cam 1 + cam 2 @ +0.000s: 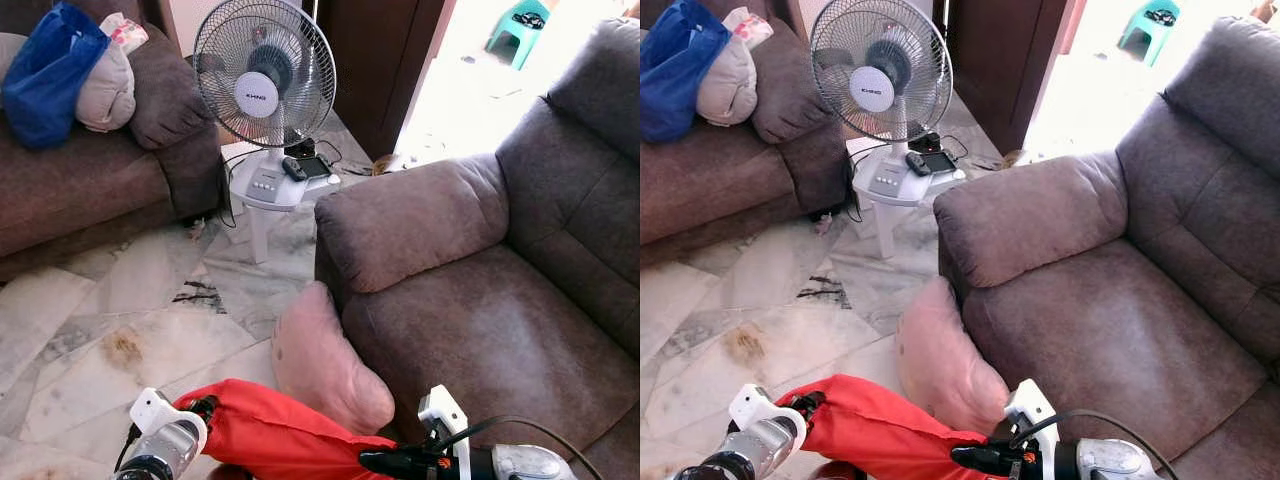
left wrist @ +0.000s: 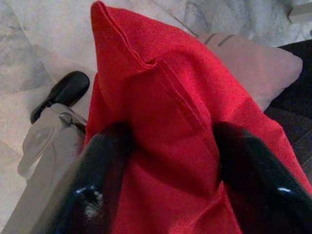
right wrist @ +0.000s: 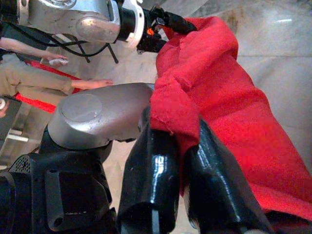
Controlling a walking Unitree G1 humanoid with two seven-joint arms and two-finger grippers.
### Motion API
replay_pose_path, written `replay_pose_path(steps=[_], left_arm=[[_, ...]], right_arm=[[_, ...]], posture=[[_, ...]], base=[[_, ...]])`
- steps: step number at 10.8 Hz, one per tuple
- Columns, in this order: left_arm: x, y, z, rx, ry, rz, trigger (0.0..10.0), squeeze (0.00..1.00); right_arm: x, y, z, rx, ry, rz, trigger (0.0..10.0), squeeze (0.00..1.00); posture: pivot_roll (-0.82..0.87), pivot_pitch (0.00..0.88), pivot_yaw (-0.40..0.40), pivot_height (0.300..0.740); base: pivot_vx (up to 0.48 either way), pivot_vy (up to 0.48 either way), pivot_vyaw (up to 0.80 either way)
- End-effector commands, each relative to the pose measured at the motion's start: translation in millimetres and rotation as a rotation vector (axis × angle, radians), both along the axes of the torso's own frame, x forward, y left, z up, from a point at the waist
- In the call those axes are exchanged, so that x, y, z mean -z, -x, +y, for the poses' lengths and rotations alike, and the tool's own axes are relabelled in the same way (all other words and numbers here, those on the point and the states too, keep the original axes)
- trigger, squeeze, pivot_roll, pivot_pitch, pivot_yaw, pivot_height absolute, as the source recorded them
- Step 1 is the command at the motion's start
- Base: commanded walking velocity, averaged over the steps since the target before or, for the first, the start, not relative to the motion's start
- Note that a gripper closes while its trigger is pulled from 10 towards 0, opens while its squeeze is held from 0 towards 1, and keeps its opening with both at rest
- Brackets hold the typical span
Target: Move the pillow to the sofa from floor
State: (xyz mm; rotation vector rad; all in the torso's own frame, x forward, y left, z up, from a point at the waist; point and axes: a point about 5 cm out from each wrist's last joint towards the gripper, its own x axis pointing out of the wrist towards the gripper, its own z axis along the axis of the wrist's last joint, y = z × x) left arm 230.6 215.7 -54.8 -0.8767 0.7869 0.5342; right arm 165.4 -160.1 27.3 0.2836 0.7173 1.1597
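Both claws are clamped on a red pillow (image 1: 270, 430), the left gripper (image 2: 170, 161) and right gripper (image 3: 180, 146) pinching its ends low before the brown sofa (image 1: 480, 320), so I'd say the grip is done and lifting it onto the seat comes next.
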Motion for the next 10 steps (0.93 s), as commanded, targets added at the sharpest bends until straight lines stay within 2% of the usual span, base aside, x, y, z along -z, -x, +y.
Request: replay_pose_path(steps=[1, 10], left_arm=[[7.0, 9.1, -5.7, 0.017, 0.010, 0.046, 0.0, 0.00], [8.3, 12.6, -1.3, 0.096, -0.069, 0.053, 0.0, 0.00]], right_arm=[[-14.9, -7.9, -1.6, 0.006, -0.041, -0.068, 10.0, 0.01], [-8.9, -11.9, 2.0, 0.024, -0.042, -0.070, 10.0, 0.03]], posture=[[-0.07, 0.130, -0.115, 0.740], [-0.05, 0.119, -0.103, 0.740]], base=[[0.000, 0.000, 0.00], [0.000, 0.000, 0.00]])
